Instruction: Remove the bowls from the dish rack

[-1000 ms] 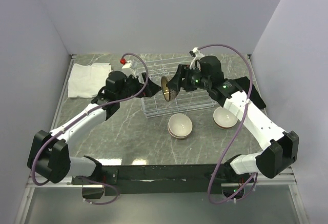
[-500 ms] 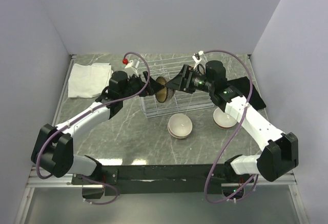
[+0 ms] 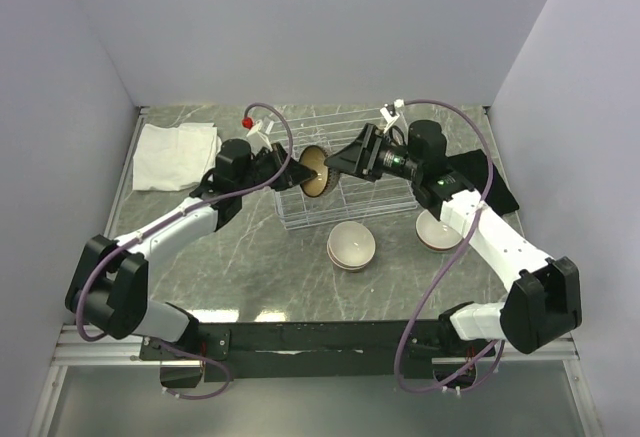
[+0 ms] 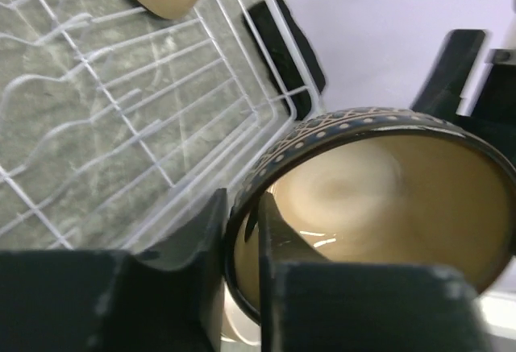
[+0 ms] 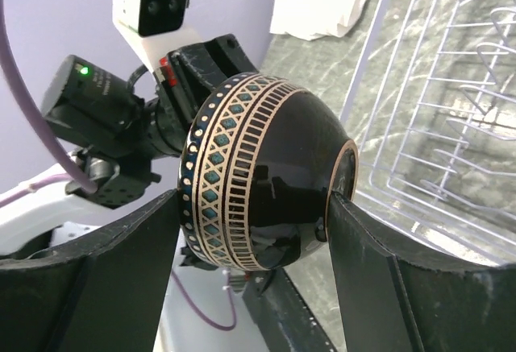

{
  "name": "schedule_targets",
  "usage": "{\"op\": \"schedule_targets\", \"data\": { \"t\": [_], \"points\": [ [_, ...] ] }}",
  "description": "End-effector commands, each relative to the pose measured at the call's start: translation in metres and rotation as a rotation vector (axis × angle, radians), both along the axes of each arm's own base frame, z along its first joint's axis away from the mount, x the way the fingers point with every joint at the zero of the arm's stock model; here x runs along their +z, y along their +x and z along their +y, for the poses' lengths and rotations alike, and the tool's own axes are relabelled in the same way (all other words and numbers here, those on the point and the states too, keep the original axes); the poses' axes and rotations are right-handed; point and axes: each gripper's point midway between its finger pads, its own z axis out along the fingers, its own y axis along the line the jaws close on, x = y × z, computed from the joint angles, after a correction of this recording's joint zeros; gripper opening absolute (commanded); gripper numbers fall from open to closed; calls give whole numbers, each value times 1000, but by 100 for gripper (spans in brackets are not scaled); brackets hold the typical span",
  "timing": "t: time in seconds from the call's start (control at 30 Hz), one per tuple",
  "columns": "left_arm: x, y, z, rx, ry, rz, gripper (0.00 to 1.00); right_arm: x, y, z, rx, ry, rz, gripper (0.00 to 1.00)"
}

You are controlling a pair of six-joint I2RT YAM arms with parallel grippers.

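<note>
you are holding the patterned black bowl (image 3: 316, 171) on its side in the air above the dish rack (image 3: 390, 205), caught between both arms. your right gripper (image 3: 332, 167) is gripping it across its width, with one finger pressing on the banded outer wall and the other on the foot, so the jaws are standing wide around it. your left gripper (image 3: 299, 169) is pinching the opposite rim, one finger lying inside the cream-tan hollow and one outside on the dotted band, the two nearly pressed together. the bowl's mouth is facing the left arm and its glossy dark outside is facing the right wrist camera. the rack is sitting on the grey marbled table (image 3: 250, 257). in front of the rack a cream-lined bowl (image 3: 351, 246) is resting upright on the table, and a second cream-lined bowl (image 3: 438, 229) is sitting to its right, partly under your right arm. a white cloth (image 3: 175, 152) is lying at the far left.
</note>
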Motion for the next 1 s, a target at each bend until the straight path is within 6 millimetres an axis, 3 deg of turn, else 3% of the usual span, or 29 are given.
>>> {"op": "schedule_targets", "data": {
  "t": [0.0,0.07,0.1,0.17,0.2,0.27,0.3,0.5,0.67,0.77,0.97],
  "points": [
    [13,-4,8,20,27,-59,5,40,-6,2,40,90,-123,35],
    [18,-7,13,31,45,-71,1,38,-7,2,42,87,-120,46],
    [18,-5,17,53,57,-72,1,39,-7,1,39,85,-127,60],
    [19,-8,26,82,94,-72,1,37,-7,-1,31,74,-126,72],
    [18,-5,34,126,122,-67,1,38,-7,-2,27,66,-138,83],
    [22,-3,46,175,160,-76,1,31,-7,-3,19,44,-123,93],
    [13,-3,57,213,202,-44,1,30,-6,-4,12,33,-130,99],
    [17,-12,114,381,300,-31,1,20,-7,-13,-21,-32,-146,100],
    [-13,-35,174,549,437,65,1,6,-5,-21,-56,-94,-134,100],
    [-32,-46,198,613,486,130,1,-2,-4,-24,-62,-128,-137,100],
    [-81,-58,217,658,524,299,1,-16,-2,-29,-70,-194,-137,100]
  ]
}}
